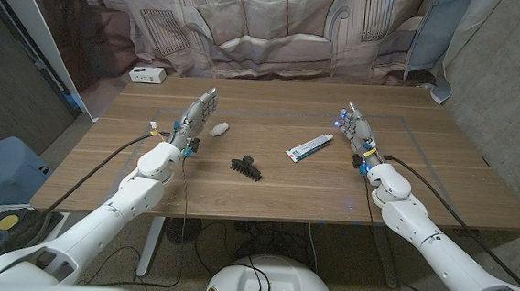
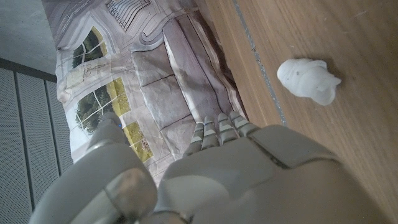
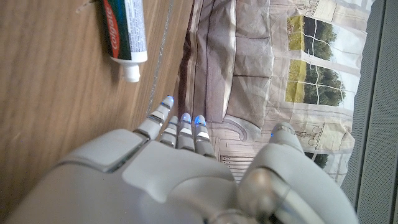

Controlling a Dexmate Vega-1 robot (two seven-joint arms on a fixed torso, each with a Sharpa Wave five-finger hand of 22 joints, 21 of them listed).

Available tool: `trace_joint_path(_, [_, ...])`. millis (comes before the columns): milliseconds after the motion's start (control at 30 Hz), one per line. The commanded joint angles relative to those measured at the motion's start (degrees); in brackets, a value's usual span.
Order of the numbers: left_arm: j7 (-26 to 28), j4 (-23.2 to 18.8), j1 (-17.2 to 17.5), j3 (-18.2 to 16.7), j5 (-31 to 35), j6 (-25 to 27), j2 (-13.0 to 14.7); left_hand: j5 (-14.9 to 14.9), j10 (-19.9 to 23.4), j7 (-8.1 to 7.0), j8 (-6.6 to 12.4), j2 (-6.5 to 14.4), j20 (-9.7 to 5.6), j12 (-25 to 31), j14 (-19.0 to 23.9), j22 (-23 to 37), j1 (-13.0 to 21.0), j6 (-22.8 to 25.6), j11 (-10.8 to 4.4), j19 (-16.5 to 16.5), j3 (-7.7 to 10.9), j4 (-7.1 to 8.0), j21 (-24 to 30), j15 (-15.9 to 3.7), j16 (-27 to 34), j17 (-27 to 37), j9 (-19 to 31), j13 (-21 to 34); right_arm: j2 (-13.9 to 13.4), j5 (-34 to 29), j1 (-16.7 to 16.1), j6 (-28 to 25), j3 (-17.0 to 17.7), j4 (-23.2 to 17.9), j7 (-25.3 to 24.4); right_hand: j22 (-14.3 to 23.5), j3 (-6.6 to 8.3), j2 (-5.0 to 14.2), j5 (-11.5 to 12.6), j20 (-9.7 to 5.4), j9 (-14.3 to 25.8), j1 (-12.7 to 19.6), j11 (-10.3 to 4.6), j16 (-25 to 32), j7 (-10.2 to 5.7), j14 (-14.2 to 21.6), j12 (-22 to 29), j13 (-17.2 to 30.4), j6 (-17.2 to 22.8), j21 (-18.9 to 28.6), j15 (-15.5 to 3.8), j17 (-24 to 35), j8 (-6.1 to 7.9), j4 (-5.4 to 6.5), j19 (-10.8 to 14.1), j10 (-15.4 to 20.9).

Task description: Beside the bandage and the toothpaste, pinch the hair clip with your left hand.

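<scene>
A black hair clip [image 1: 246, 168] lies on the wooden table near the middle. A white toothpaste tube [image 1: 308, 148] [image 3: 124, 34] lies to its right. A small white bandage roll [image 1: 219, 126] [image 2: 308, 80] sits further back on the left. My left hand [image 1: 196, 116] [image 2: 205, 174] is raised with fingers extended and holds nothing, left of the clip and close beside the bandage. My right hand [image 1: 356, 129] [image 3: 186, 168] is raised the same way, empty, right of the toothpaste.
A white box [image 1: 147, 74] stands at the table's far left corner. A printed curtain [image 1: 277, 27] hangs behind the table. A blue bin [image 1: 1, 173] stands on the floor at the left.
</scene>
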Motion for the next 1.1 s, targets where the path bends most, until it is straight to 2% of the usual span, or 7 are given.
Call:
trace_joint_path(33, [1.77, -1.88, 2.36, -1.03, 3.53, -4.84, 1.42, -0.27, 1.47, 0.26, 0.33, -0.04, 0.05, 0.63, 1.36, 0.17, 1.54, 1.35, -0.21, 1.11, 0.49, -0.46, 0.60, 0.01, 0.64, 0.12, 0.28, 0.24, -0.94, -1.48, -4.09, 1.05, 0.74, -4.97, -3.62, 0.29, 0.03, -0.51, 0.09, 0.05, 0.28, 0.11, 0.15, 0.23, -0.02, 0.07, 0.34, 0.32, 0.56, 0.20, 0.56, 0.14, 0.39, -0.24, 0.27, 0.30])
trace_joint_path(167, [2.06, -2.10, 2.67, -1.09, 5.03, -5.55, 2.22, -0.27, 2.20, 0.15, 0.32, 0.06, -0.10, 0.76, 2.21, 0.17, 2.55, 1.97, -0.51, 1.62, 0.88, -0.56, 0.63, -0.33, 0.66, 0.10, 0.29, 0.25, -0.97, -1.02, -4.57, 1.74, 1.01, -5.51, -3.13, 0.29, 0.02, -0.50, 0.09, 0.06, 0.28, 0.12, 0.01, 0.23, -0.06, 0.07, 0.36, 0.32, 0.64, 0.19, 0.52, 0.13, 0.40, -0.29, 0.25, 0.39])
trace_joint_path(633, [5.01, -3.36, 2.35, 0.31, 12.47, -6.90, 3.01, -0.22, 3.65, -0.17, 0.48, -0.14, -0.24, 0.94, 3.82, 0.17, 4.72, 3.90, -0.93, 2.85, 1.58, -0.72, 0.72, -0.87, 0.60, 0.07, 0.31, 0.26, -0.08, -0.28, -5.09, 7.83, 2.36, -3.35, -0.47, 0.29, 0.07, -0.43, 0.09, -0.37, 0.29, 0.33, -0.45, 0.35, -1.03, 0.44, 0.48, 0.34, 1.71, 0.30, -0.36, 0.02, 0.71, -0.62, 0.62, 1.03])
trace_joint_path(867, [8.86, -5.16, 2.89, 0.97, 18.44, -7.78, 2.88, -0.35, 4.16, -0.05, 0.44, -1.05, 0.20, 0.94, 4.42, 0.16, 5.32, 4.62, -0.94, 3.90, 1.46, -0.75, 0.89, -1.16, 0.49, 0.06, 0.32, 0.27, -0.95, 2.11, -5.94, 9.52, 3.64, -3.14, 2.65, 0.29, 0.09, -0.40, 0.09, -0.55, 0.30, 0.42, -0.47, 0.32, -0.72, 0.41, 0.44, 0.34, 2.10, 0.20, -0.58, -0.02, 0.79, -0.76, 0.40, 1.08])
trace_joint_path(967, [11.19, -6.48, 3.57, 1.13, 21.33, -7.07, 2.90, -0.39, 4.31, -0.02, 0.38, -1.44, 0.51, 0.94, 4.52, 0.15, 5.44, 4.74, -0.84, 3.97, 1.35, -0.74, 0.83, -1.21, 0.42, 0.06, 0.32, 0.27, -2.11, 4.13, -6.10, 9.25, 3.86, -3.03, 6.16, 0.29, 0.12, -0.37, 0.10, -0.64, 0.30, 0.49, -0.39, 0.37, -0.60, 0.58, 0.50, 0.35, 2.29, 0.22, -0.62, -0.04, 0.82, -0.83, 0.48, 1.30])
trace_joint_path(1100, [11.50, -7.64, 4.34, 1.31, 22.03, -6.67, 3.26, -0.40, 4.43, 0.00, 0.33, -1.73, 0.53, 0.94, 4.64, 0.14, 5.56, 4.80, -0.91, 3.98, 1.29, -0.75, 0.78, -1.24, 0.40, 0.06, 0.32, 0.28, -3.23, 4.46, -6.86, 7.51, 4.11, -4.23, 5.88, 0.29, 0.15, -0.29, 0.10, -0.69, 0.30, 0.54, -0.29, 0.26, -0.47, 0.31, 0.41, 0.36, 2.35, 0.19, -0.48, -0.05, 0.79, -0.89, 0.42, 1.12])
